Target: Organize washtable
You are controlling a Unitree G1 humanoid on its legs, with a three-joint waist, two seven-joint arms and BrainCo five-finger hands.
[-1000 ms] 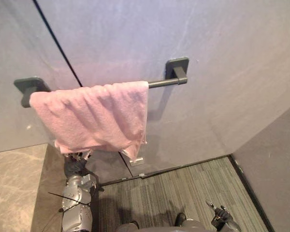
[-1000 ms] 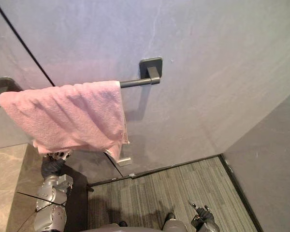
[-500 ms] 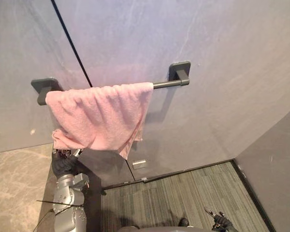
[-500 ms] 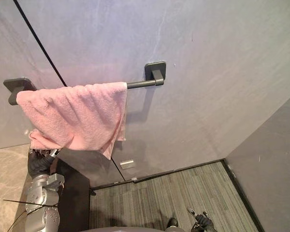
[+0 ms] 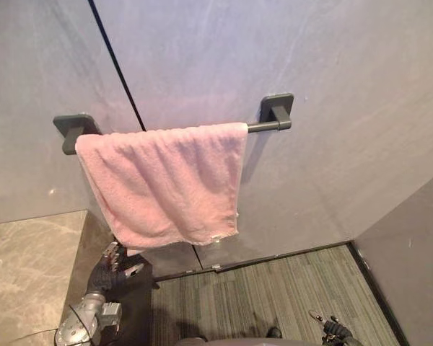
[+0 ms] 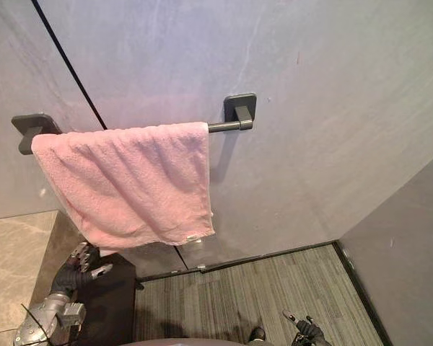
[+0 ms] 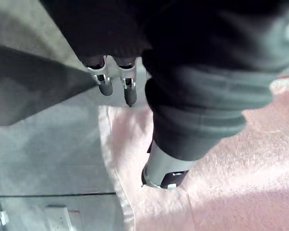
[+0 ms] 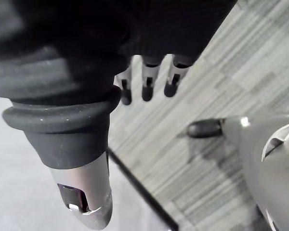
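Marble counter [image 5: 22, 259] at far left, left hand [image 5: 110, 268] beside it with fingers spread loose, holding nothing, pink towel [image 5: 169, 184] hanging just above those fingertips, draped over dark wall rail [image 5: 263, 127], right hand [image 5: 330, 329] well apart, fingers relaxed and empty, above striped carpet [image 5: 274, 288].

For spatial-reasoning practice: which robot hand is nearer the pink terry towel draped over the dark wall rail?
Left. The left hand is open just below the lower edge of the pink terry towel; the right hand is far lower right, by the striped grey carpet.
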